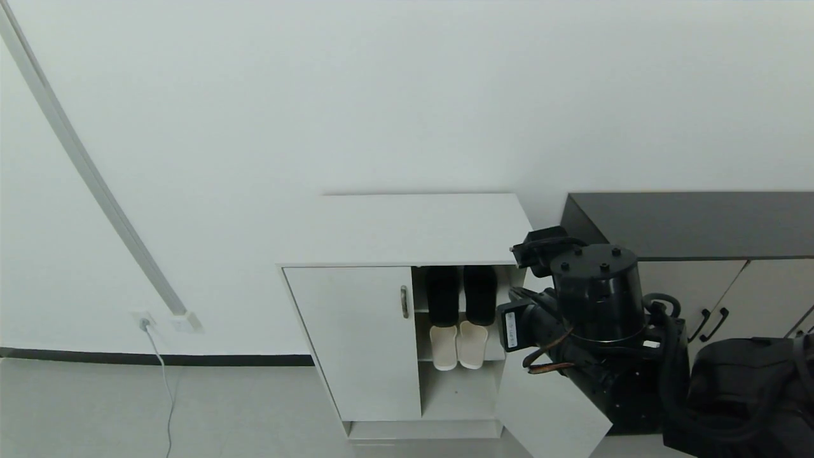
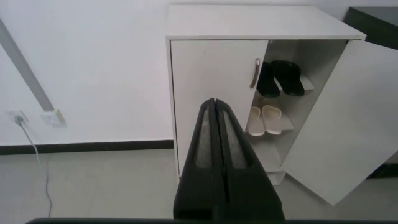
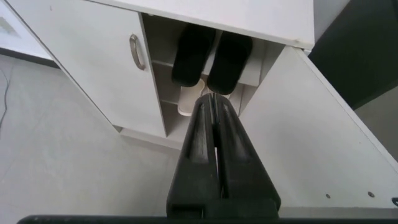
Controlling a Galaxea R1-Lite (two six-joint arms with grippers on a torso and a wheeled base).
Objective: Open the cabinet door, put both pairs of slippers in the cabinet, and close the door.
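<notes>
Right arm [image 1: 594,299], at lower right, hung beside the open door [image 1: 547,413]; right gripper [image 3: 213,99] was closed, empty. Left gripper [image 2: 214,102] was likewise closed. The arm's label [image 1: 510,324] was illegible.

Left gripper [image 2: 214,101] closed; right gripper [image 3: 213,98] seemingly closed.

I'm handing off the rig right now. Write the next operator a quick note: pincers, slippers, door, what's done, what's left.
Left pincer: shut, empty, held back from the cabinet and facing it.
Right pincer: shut, empty, close in front of the open compartment, beside the open right door.
Black slippers: on the top shelf. White slippers: on the shelf below. Left door: closed.
Done: right door opened, both pairs inside.
Left: swing the right door shut.
</notes>
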